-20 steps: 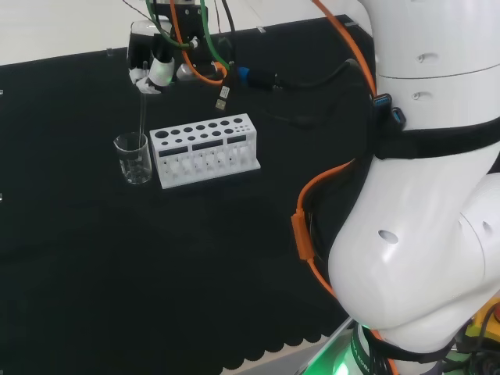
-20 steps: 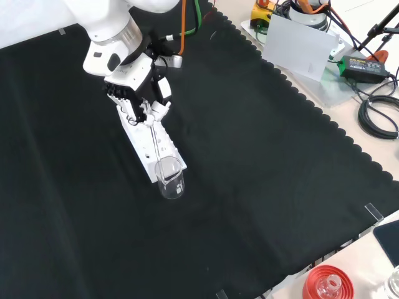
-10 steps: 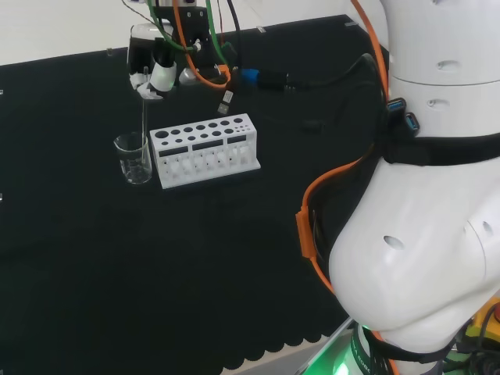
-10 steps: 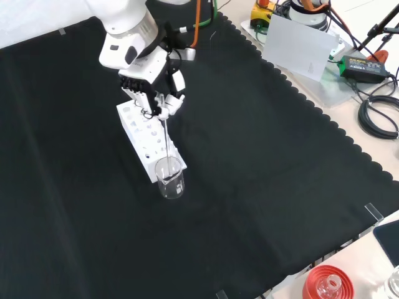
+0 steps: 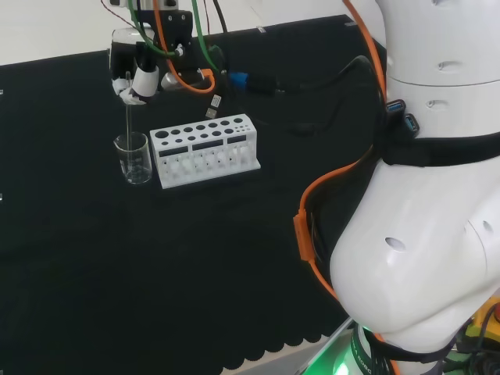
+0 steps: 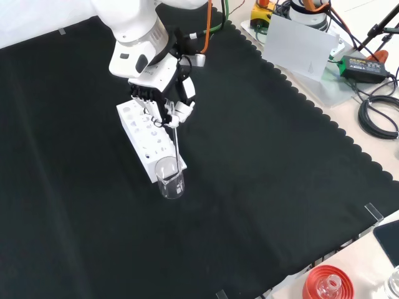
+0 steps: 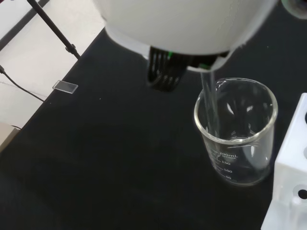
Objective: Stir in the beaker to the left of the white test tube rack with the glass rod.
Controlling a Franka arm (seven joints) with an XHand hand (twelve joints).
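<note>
A clear glass beaker [image 5: 135, 158] [image 6: 170, 178] [image 7: 236, 130] stands on the black cloth, at the left end of the white test tube rack [image 5: 205, 148] [image 6: 145, 139] [image 7: 291, 187] in the head view. My hand [image 5: 137, 69] [image 6: 163, 103] hovers above the beaker, its fingers curled round the top of a thin glass rod [image 5: 127, 123] [image 6: 177, 144] [image 7: 210, 103]. The rod hangs nearly upright, and its lower end is inside the beaker. I cannot tell whether the beaker holds liquid.
In the front view a red ribbed ring stand [image 6: 327, 283] with a glass piece sits at the bench's lower right edge. Cables and a power brick [image 6: 365, 65] lie beyond the cloth's scalloped edge [image 6: 324, 121]. The arm's white links [image 5: 430, 195] stand at the head view's right.
The hand, still holding the rod, has moved left in the head view and right in the front view. The rod's upper end swung with it while its tip stayed in the beaker.
</note>
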